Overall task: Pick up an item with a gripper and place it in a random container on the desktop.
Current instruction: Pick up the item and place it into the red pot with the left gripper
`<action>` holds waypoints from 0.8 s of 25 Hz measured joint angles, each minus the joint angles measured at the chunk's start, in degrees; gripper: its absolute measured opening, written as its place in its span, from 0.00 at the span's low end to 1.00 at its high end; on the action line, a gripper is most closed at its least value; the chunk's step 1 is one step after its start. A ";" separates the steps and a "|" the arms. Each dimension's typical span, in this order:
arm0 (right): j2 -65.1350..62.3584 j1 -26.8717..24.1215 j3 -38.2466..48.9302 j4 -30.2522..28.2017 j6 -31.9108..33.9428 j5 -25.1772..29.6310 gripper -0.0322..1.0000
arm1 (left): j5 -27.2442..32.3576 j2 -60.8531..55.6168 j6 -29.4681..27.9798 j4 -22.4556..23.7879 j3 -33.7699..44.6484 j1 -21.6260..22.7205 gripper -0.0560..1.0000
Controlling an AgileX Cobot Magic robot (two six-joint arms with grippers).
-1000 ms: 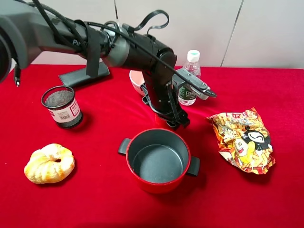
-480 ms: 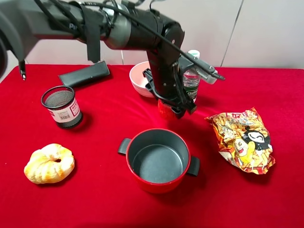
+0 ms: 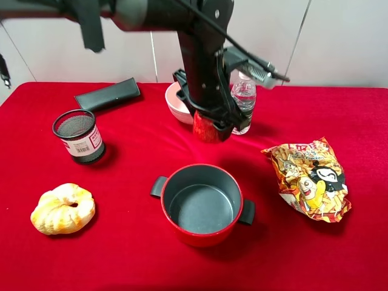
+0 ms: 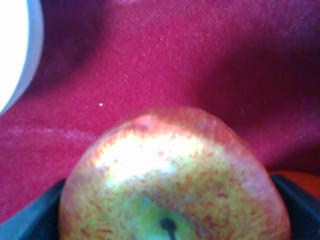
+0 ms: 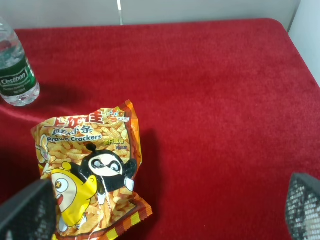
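Note:
My left gripper [image 3: 212, 128] is shut on the red, yellow-streaked apple [image 3: 208, 129] and holds it in the air above the red desktop [image 3: 121, 254], just behind the red pot [image 3: 203, 237]. The pot has a dark grey inside and nothing in it. In the left wrist view the apple [image 4: 175, 175] fills the lower half, with a dark finger [image 4: 30, 217] at each side. My right gripper [image 5: 165, 210] is open and holds nothing. It hovers over the cloth near the snack bag [image 5: 92, 170] and does not show in the exterior view.
A pale pink bowl [image 3: 177, 104] and a water bottle [image 3: 244, 97] stand behind the held apple. A snack bag [image 3: 309, 179] lies right of the pot. A black mesh cup [image 3: 77, 136], a bread roll [image 3: 62, 208] and a black case [image 3: 108, 94] are on the left.
My left gripper has lifted the apple off the cloth behind the pot and raised it, shifting slightly back and left. Nothing else moved.

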 joint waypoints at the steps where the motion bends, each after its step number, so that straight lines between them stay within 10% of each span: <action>1: 0.00 0.00 0.00 0.00 0.00 0.00 0.70 | 0.63 -0.54 0.00 -0.01 0.00 0.00 0.73; 20: 0.00 0.00 0.00 0.06 0.00 0.00 0.70 | 11.65 -4.61 -0.38 -0.71 0.00 -4.11 0.73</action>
